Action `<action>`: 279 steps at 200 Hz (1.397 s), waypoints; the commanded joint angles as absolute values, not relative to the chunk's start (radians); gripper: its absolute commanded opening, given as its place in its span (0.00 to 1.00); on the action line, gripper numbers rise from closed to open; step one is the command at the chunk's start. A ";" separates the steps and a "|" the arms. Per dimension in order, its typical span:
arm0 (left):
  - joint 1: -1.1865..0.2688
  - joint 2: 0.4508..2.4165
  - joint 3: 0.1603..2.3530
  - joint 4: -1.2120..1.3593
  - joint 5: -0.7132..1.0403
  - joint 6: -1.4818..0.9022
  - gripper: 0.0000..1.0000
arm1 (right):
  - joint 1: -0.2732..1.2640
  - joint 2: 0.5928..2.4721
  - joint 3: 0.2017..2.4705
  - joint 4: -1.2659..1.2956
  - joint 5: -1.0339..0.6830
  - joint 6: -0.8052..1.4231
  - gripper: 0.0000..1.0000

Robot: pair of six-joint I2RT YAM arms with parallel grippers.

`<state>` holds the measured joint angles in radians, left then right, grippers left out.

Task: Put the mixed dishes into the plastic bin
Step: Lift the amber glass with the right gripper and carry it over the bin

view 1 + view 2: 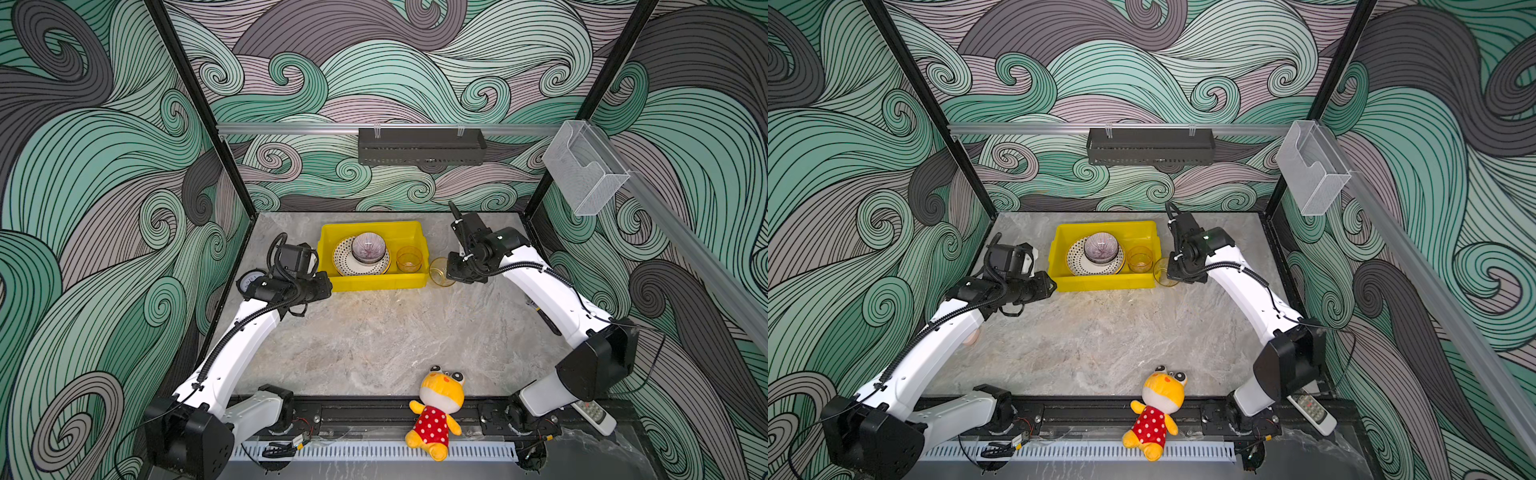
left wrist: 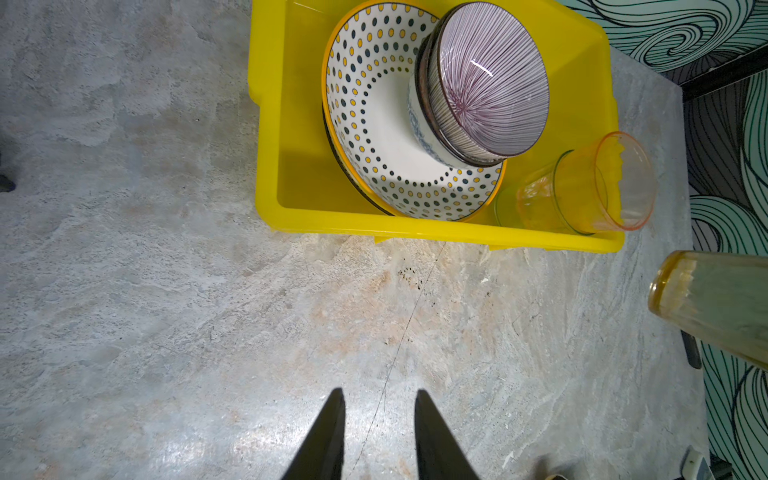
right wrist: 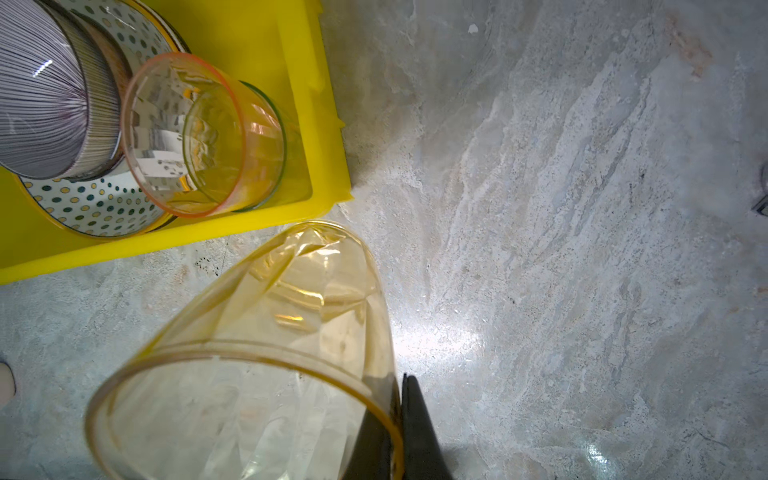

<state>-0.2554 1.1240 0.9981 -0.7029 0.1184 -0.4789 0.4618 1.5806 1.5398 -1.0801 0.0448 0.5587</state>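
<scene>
A yellow plush toy (image 1: 436,411) in a red dotted dress lies at the near edge of the table (image 1: 374,340), with a white remote control (image 1: 592,415) well to its right. A dark perforated tray (image 1: 422,146) hangs from a metal rail (image 1: 291,129) on the swirl-patterned back wall (image 1: 374,62). A white wire-mesh basket (image 1: 584,166) is fixed to the right wall, and a round clock face (image 1: 250,279) shows partly at the table's left side.

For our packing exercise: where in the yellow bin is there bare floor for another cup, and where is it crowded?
Bare: strip between the bin's left wall and the dotted plate; the far corner behind the nested cups. Crowded: the middle, under stacked bowls.
</scene>
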 commanded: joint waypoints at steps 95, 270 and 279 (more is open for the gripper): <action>-0.242 1.148 1.042 -0.709 0.067 -0.449 0.32 | 0.486 1.725 1.781 -1.097 0.062 0.506 0.00; -0.239 1.204 1.066 -0.711 0.023 -0.432 0.32 | 0.512 1.968 2.081 -1.176 0.055 0.464 0.00; -0.239 1.206 1.069 -0.712 0.022 -0.431 0.32 | 0.513 1.983 2.095 -1.185 0.055 0.459 0.00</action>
